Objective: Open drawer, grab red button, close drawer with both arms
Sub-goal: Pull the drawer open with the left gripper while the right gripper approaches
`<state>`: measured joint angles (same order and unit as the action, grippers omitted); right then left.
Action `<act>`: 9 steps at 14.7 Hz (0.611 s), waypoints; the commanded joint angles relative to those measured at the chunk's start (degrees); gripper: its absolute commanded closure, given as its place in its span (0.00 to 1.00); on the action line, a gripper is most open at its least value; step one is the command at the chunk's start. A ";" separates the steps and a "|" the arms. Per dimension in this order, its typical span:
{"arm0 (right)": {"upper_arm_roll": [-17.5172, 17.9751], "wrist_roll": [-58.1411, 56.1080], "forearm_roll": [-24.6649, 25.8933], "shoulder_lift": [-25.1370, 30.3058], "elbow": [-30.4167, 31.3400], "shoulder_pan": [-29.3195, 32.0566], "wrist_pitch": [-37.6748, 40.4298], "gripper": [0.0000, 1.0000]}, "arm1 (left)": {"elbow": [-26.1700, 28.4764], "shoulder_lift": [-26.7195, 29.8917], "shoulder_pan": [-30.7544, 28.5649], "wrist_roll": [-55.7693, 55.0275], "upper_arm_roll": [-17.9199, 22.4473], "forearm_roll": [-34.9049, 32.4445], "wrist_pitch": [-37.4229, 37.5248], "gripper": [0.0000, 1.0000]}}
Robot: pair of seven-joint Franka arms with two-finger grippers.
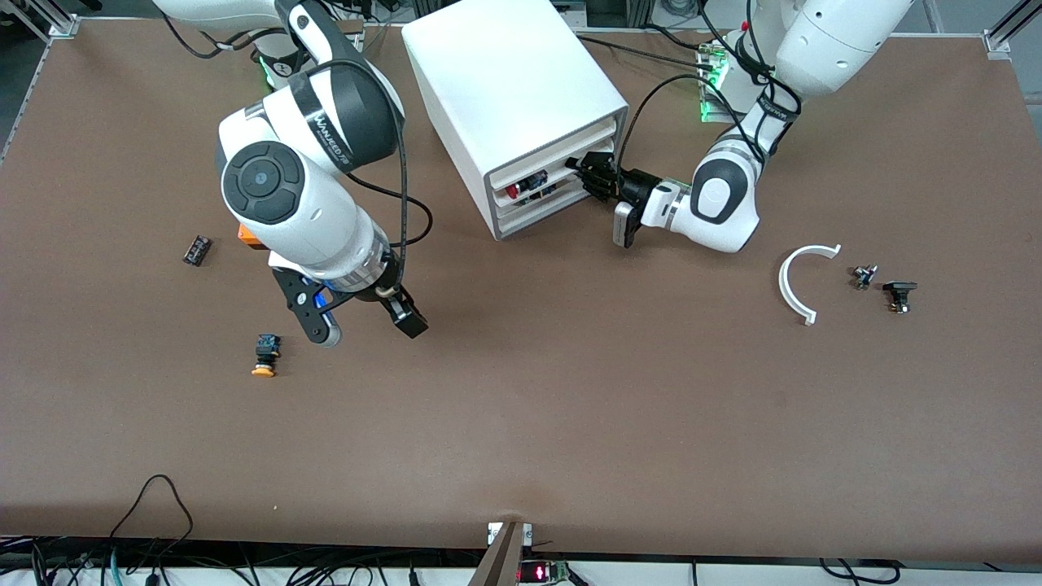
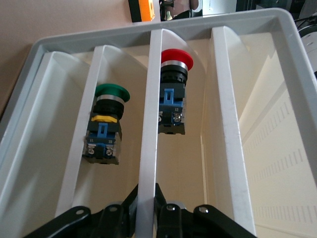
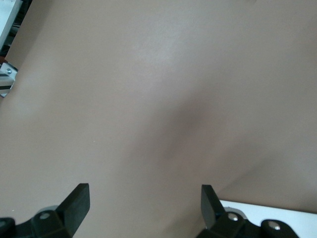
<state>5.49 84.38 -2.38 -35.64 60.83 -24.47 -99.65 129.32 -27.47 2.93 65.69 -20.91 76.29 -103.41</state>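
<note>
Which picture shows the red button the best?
The left wrist view: the red button lies big and whole in a drawer slot, red cap, black-and-blue body, beside a green button. The front view shows only a small red speck in the cabinet's open drawer. The right wrist view shows none.

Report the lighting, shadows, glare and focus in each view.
Front view: even overhead light, a soft shadow on the table under the right gripper, green lamps glowing at both arm bases. Left wrist view: the drawer is brightly lit and sharp around the red button, while the left gripper at the picture's edge looks soft. Right wrist view: bare tabletop with a diffuse dark shadow band, no glare.
</note>
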 commanded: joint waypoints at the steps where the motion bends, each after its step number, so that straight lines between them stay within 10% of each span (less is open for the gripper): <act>1: 1.71 4.03 -0.61 -1.18 -2.38 0.03 -1.06 0.01 | -1.87 0.23 -1.25 1.20 0.34 1.14 0.32 1.00; 9: 6.63 9.12 -1.04 -3.02 -2.38 -0.76 -8.44 0.01 | -12.33 -4.16 -6.52 -7.41 1.83 -10.98 0.32 1.00</act>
<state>10.62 89.76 -2.55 -36.57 60.69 -24.96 -106.35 121.08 -29.06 -1.78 59.49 -18.76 67.99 -103.51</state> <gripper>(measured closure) 0.000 0.890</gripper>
